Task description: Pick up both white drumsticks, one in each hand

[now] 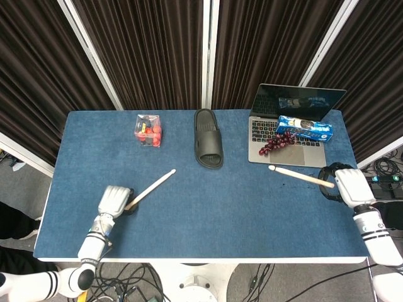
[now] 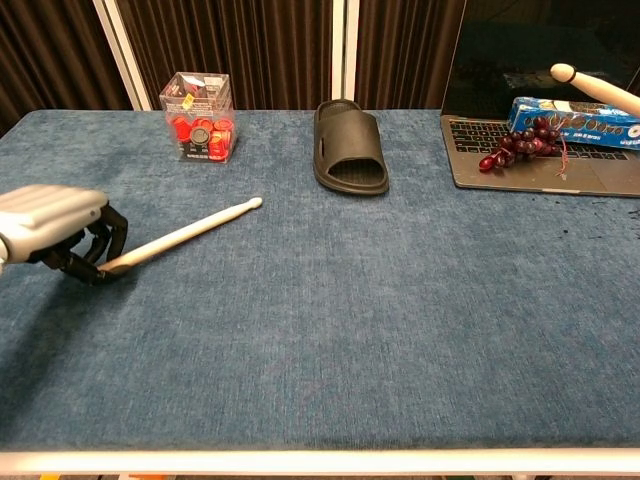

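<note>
My left hand (image 1: 114, 201) (image 2: 50, 226) grips the butt end of one white drumstick (image 1: 151, 188) (image 2: 184, 234) at the near left of the blue table (image 1: 208, 207); the stick slants up and to the right, tip toward the middle. At the table's right edge my right hand (image 1: 350, 186) holds the other white drumstick (image 1: 301, 177), which points left, its tip near the laptop's front edge. In the chest view only that stick's tip end (image 2: 596, 88) shows, raised in front of the laptop screen; the right hand itself is out of that frame.
A black slipper (image 1: 208, 138) (image 2: 347, 147) lies at the back middle. A clear box of red items (image 1: 148, 129) (image 2: 199, 116) stands at the back left. An open laptop (image 1: 291, 123) (image 2: 540, 100) at the back right carries purple grapes (image 1: 277, 141) (image 2: 521, 146) and a blue snack packet (image 1: 304, 128) (image 2: 575, 122).
</note>
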Controlling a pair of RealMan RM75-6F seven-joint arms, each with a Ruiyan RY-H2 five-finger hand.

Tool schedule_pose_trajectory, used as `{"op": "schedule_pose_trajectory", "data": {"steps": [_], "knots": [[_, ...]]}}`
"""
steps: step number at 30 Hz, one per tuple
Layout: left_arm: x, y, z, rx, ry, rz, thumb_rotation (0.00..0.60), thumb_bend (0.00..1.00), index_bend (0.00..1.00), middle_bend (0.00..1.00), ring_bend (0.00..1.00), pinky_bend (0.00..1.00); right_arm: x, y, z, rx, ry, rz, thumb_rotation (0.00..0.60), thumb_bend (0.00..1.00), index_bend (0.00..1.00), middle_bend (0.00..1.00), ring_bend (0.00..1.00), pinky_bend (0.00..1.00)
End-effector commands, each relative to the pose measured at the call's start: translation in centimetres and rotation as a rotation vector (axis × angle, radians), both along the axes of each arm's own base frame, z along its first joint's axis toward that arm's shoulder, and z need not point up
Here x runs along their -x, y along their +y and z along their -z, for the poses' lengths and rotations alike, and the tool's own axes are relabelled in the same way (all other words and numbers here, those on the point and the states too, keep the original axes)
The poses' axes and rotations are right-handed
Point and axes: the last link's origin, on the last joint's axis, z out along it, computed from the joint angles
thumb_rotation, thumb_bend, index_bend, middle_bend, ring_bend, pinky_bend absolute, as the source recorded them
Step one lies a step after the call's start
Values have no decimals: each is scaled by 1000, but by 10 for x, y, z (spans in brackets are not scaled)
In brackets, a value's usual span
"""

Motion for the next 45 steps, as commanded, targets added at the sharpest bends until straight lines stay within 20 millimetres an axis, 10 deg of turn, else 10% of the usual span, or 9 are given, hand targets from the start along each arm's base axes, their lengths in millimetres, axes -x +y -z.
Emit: {"op": "schedule_pose_trajectory", "data": {"steps": [1, 18, 35, 45], "knots": [[1, 3, -18, -11, -90, 46, 496, 521, 643, 700, 884, 934, 0, 3, 2, -5, -10, -1, 600, 824, 550, 551, 296, 348], [-16, 8, -47, -67, -667, 226, 511, 584, 680, 735, 878, 934, -21, 25, 41, -168, -180, -49, 600, 839, 550, 560, 297, 348], [-73, 22, -25, 166, -853, 400, 501, 584, 680, 735, 869, 934, -135, 3, 117, -383, -552, -246, 600, 835, 554, 560, 307, 348], [-92, 26, -17, 205, -859, 447, 502, 584, 680, 735, 870, 933, -162, -4, 137, -389, -598, -269, 600, 834, 557, 559, 307, 348]]}}
